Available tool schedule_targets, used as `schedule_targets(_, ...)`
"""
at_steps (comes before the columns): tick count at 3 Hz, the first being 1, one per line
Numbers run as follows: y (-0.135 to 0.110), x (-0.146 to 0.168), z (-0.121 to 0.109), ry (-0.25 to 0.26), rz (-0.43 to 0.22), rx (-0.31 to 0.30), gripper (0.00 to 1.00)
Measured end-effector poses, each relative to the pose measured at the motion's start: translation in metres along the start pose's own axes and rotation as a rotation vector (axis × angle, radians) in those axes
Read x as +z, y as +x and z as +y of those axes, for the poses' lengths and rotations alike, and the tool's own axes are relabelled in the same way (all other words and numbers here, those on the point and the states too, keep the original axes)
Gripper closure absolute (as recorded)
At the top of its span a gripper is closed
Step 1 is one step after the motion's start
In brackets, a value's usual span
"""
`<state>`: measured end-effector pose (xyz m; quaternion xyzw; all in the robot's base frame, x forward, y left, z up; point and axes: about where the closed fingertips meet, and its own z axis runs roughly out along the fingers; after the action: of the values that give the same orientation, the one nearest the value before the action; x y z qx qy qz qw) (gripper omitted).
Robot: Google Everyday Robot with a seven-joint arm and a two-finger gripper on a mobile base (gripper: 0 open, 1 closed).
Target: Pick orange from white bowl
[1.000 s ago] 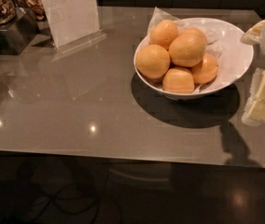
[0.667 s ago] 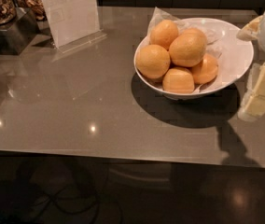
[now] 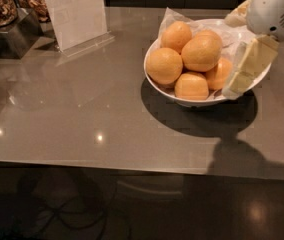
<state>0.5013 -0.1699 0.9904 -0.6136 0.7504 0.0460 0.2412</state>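
Observation:
The white bowl [image 3: 182, 98] stands on the grey table at the right of the camera view, lined with crinkled white paper [image 3: 169, 18]. It holds several oranges. The largest orange [image 3: 201, 52] lies on top in the middle, with smaller ones around it. My gripper [image 3: 232, 55] comes in from the upper right, over the bowl's right side. One cream finger [image 3: 248, 68] hangs over the right rim, the other finger [image 3: 238, 15] is at the bowl's far edge. The fingers stand apart and hold nothing. The gripper is just right of the largest orange.
A paper sign in a clear stand [image 3: 76, 13] stands at the back left. Clear jars of brown food [image 3: 2, 9] are in the far left corner. The table's front edge [image 3: 107, 164] runs across the lower view.
My gripper has moved left, from beside the bowl to over its right rim, closer to the oranges. The bowl and oranges have not moved on the table.

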Motion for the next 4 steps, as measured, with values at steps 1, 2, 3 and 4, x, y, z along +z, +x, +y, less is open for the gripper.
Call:
schedule_targets(1,-0.018,0.006,0.004,-0.029,0.012,-0.077,0.0)
schedule_targets(2,-0.018,0.006,0.004,-0.03,0.013,-0.079,0.0)
schedule_targets(3,-0.007,0.013,-0.019,-0.001,-0.035,-0.006,0.0)
schedule_targets(4,0.007,0.025,-0.052,0.007,-0.085,0.053,0.0)
